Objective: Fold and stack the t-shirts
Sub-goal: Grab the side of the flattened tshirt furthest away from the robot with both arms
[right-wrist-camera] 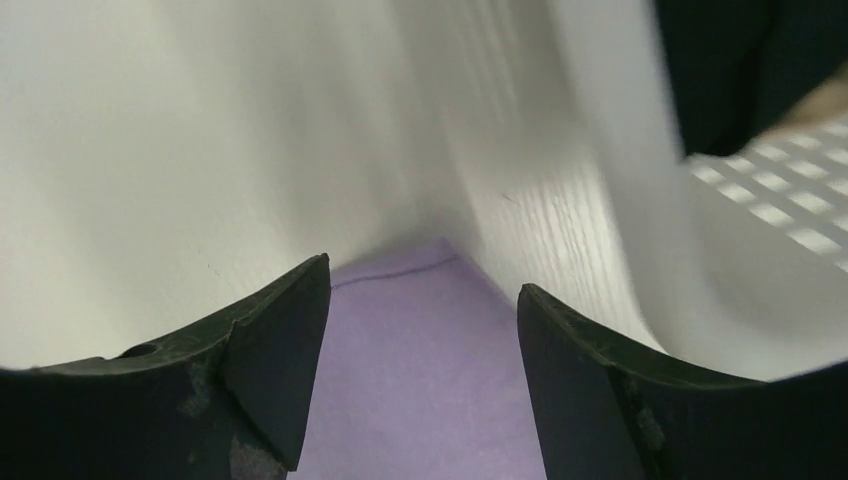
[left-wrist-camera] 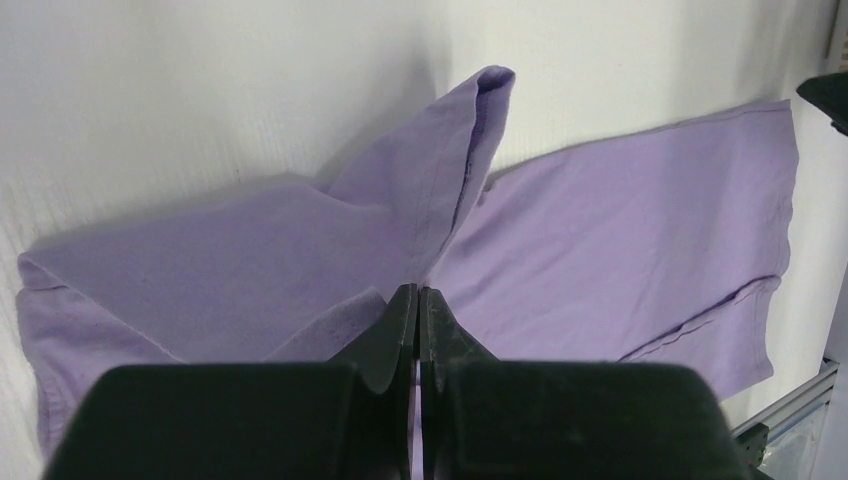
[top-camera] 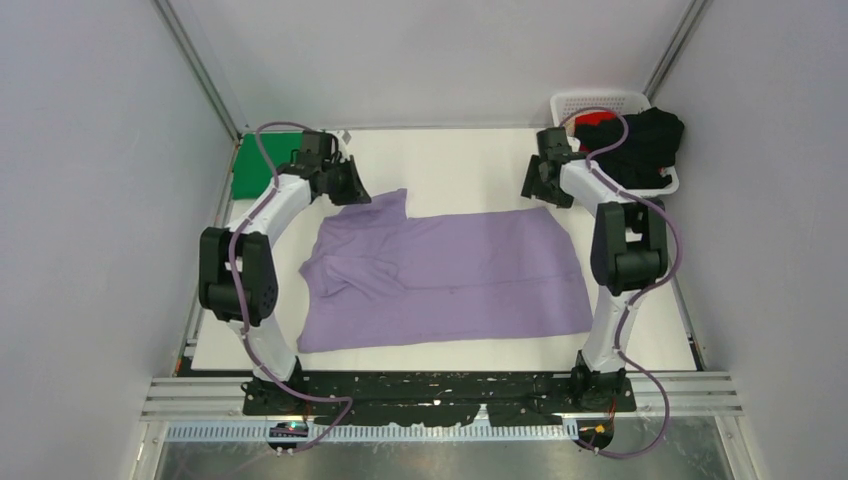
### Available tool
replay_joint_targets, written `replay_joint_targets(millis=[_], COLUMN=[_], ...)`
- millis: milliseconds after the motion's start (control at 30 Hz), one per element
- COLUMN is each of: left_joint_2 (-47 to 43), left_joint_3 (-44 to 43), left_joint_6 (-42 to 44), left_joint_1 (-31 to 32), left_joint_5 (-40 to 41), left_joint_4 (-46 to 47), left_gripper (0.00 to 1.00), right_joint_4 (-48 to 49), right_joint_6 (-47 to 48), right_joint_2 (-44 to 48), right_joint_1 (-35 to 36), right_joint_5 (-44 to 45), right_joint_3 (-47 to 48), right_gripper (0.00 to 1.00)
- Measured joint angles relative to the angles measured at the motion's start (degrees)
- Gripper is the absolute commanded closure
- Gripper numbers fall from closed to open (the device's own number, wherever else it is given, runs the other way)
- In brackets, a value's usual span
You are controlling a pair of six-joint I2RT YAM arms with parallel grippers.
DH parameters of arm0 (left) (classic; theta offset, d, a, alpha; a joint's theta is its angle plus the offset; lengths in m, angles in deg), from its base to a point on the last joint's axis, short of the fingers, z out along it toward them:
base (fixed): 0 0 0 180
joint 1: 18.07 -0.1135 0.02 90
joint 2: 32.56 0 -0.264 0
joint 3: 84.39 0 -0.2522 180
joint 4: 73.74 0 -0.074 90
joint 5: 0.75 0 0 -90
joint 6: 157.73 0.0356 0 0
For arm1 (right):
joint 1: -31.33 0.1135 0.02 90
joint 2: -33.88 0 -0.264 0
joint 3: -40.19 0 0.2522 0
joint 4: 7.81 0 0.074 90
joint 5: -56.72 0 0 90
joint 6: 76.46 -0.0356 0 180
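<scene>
Surrounding walls [top-camera: 90,150]: pale grey; white table [top-camera: 455,160] lies beneath both claws
Lavender t-shirt [top-camera: 460,270]: spread on the table between the claws; one sleeve just beside the left
Left gripper [left-wrist-camera: 418,295]: jaws pressed together; any cloth pinched, cannot tell
Right gripper [right-wrist-camera: 423,300]: jaws wide, empty; shirt corner below

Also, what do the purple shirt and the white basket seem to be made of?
The purple shirt looks like soft matte knit cloth, perhaps cotton: it wrinkles, folds and shows stitched hems. The white basket looks like smooth moulded plastic, with a regular grid of holes in its wall.
</scene>
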Motion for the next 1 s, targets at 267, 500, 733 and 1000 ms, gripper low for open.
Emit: replay_joint_targets(millis=[267, 500, 733, 1000], left_joint_2=[-2.89, -4.37, -6.6, -11.02], left_joint_3=[1.95, 3.67, 4.74, 7.78], left_joint_6=[0.44, 0.46, 0.72, 1.62], left_joint_1=[0.0, 0.0, 0.0, 0.0], left_joint_5=[-0.24, -0.42, -0.46, -0.66], left_joint_4=[0.04, 0.04, 0.02, 0.02], left_gripper=[1.0, 1.0, 1.0, 1.0], right_joint_4=[-3.91, -7.69, -7.56, -7.37], right_joint_6=[3.41, 3.78, 2.84, 2.25], right_joint_2=[-12.59, -13.73, -12.22, -10.14], right_joint_1=[1.01, 0.94, 0.94, 0.94], right_joint_5=[2.21, 4.33, 5.88, 6.36], right_joint_3=[11.04, 13.35, 9.99, 6.56], right_gripper=[0.29, 0.41, 0.66, 0.94])
